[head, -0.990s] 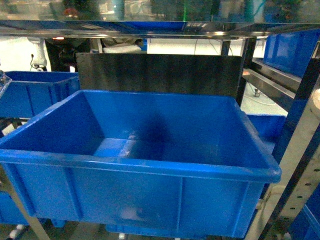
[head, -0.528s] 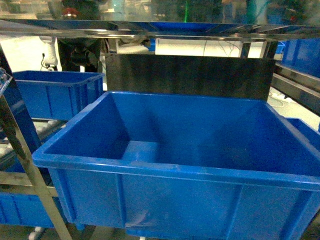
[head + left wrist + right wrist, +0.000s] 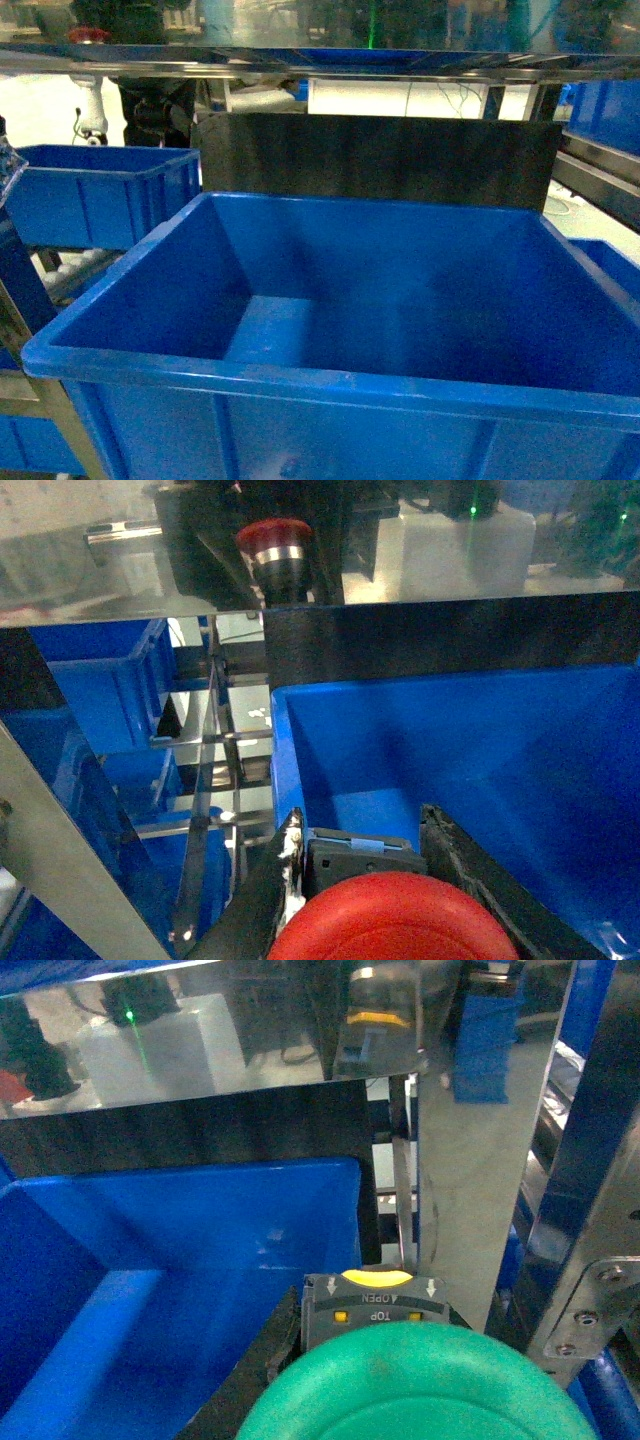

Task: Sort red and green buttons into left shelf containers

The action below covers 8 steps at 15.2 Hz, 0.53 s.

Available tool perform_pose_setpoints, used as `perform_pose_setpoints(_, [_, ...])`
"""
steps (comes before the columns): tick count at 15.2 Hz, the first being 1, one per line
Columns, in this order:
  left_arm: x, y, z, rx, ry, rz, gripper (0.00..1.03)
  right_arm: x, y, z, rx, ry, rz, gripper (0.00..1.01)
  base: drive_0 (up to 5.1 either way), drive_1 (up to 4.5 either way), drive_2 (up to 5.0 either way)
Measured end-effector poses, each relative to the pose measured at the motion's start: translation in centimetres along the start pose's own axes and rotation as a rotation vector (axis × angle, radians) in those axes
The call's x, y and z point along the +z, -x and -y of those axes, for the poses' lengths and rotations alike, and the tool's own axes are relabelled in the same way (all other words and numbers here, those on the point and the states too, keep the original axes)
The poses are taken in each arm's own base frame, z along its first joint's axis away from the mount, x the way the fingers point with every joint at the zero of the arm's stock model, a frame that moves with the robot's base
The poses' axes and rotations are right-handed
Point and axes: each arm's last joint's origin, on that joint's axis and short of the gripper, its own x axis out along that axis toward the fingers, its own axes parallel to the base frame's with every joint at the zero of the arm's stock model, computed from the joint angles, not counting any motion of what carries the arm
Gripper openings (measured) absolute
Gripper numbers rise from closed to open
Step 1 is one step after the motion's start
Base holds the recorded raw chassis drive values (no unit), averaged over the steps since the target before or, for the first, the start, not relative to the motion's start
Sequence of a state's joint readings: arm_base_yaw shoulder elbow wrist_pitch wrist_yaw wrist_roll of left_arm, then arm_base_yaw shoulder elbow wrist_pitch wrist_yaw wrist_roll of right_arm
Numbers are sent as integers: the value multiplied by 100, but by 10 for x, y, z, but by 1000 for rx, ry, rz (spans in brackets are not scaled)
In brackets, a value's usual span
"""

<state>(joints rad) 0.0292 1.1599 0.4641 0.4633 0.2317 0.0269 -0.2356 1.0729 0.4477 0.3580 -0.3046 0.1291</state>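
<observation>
My left gripper is shut on the red button, its black fingers pressing the dark switch body under the wide red cap. It hovers at the near left corner of a large blue container, seen empty in the head view. My right gripper is shut on the green button, whose grey body with a yellow tab pokes out past the cap. It sits at the same container's right end. Neither gripper shows in the head view.
A second blue container stands on the shelf to the left. A shiny steel shelf runs low overhead and mirrors the red button. A dark panel backs the big container. Steel uprights stand right of the right gripper.
The head view has swung and closed in: the big container slid across the frame and now looks nearer and lower, and the right-hand shelf upright has left the view.
</observation>
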Motion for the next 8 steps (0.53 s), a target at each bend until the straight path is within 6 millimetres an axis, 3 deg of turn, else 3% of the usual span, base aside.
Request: perform_pose_setpoints(8, [1,0,0,-1,-2,7,29,2,-2,0,14,14,24,27,0,0,0])
